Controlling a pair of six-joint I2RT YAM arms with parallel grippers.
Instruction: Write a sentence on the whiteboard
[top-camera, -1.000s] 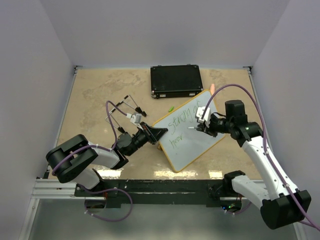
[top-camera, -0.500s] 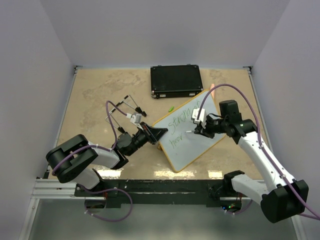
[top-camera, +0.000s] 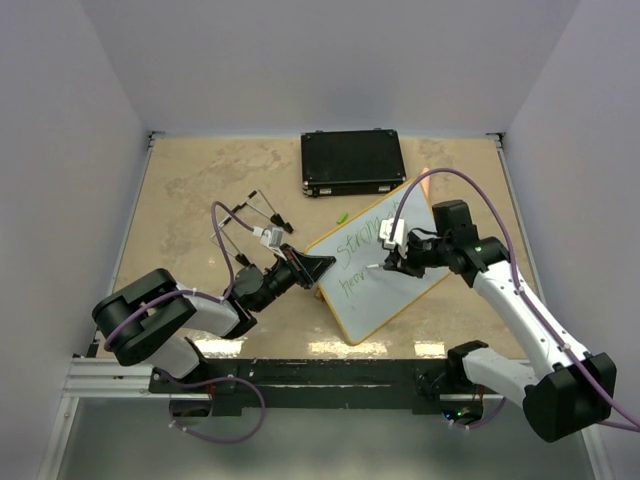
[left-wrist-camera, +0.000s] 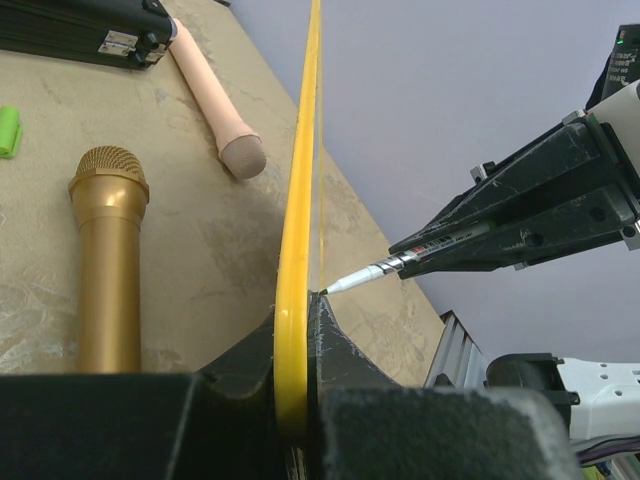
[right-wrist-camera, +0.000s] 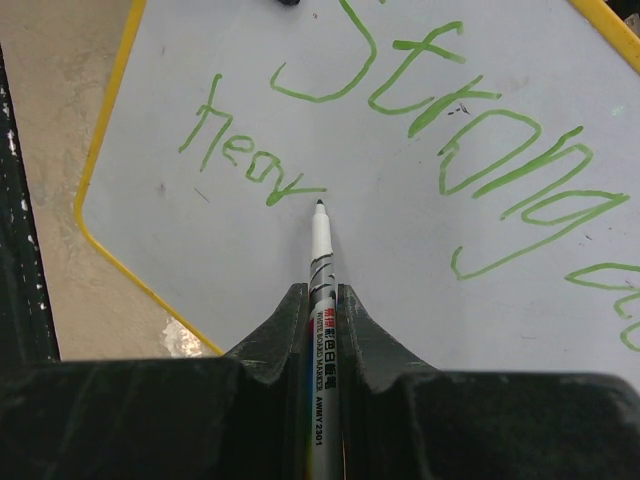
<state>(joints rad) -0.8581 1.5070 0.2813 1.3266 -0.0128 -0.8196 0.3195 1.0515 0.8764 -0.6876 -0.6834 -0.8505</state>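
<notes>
Your whiteboard sits slantwise on the bench between the two arms, in front of the black case. The left jaws are closed on its near-left rim. The left wrist camera shows only the yellow edge, so that view gives you nothing of the writing face. The right jaws are closed on the marker, whose barrel runs back between them and out of sight. Its tip sits at the end of the lower line of the sentence and looks to touch the board, though neither wrist view fully confirms contact. Up close you can read "Strong" on the upper line, with further letters cut off at the frame's right edge, and something like "heav" below. From above the green lettering is small but can still be read. Beyond the board's edge the left wrist camera shows a gold microphone and a pink cylinder. From above only the pink tip peeks past the board's far corner, and the microphone is hidden. A small green piece lies near the case. You cannot identify the thin black items left of the board.
</notes>
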